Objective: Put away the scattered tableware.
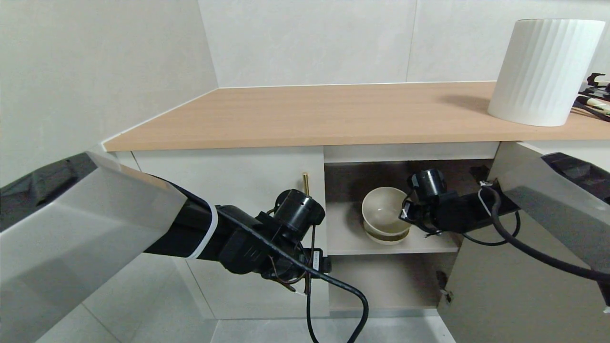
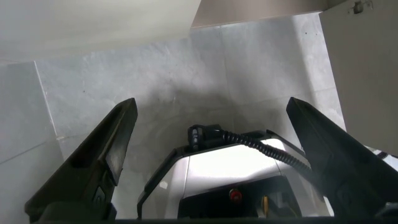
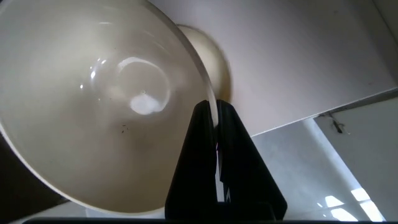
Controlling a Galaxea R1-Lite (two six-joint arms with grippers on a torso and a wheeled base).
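Note:
A cream bowl (image 1: pixel 381 209) hangs tilted inside the open cabinet, just over the shelf (image 1: pixel 348 240). My right gripper (image 1: pixel 405 214) is shut on its rim. In the right wrist view the gripper (image 3: pixel 216 155) pinches the edge of the bowl (image 3: pixel 106 106). Below it a second cream dish (image 1: pixel 387 237) rests on the shelf, and its round rim (image 3: pixel 208 56) peeks out behind the held bowl. My left gripper (image 1: pixel 314 267) hangs low in front of the closed left cabinet door. It stands open (image 2: pixel 211 106) over the tiled floor, with nothing between its fingers.
A tall white ribbed container (image 1: pixel 545 71) stands at the right of the wooden counter (image 1: pixel 310 114), with dark utensils (image 1: pixel 593 95) beside it. The cabinet's right door (image 1: pixel 500 286) is swung open. A brass handle (image 1: pixel 305 183) sits on the closed left door. The lower compartment (image 1: pixel 386 281) is bare.

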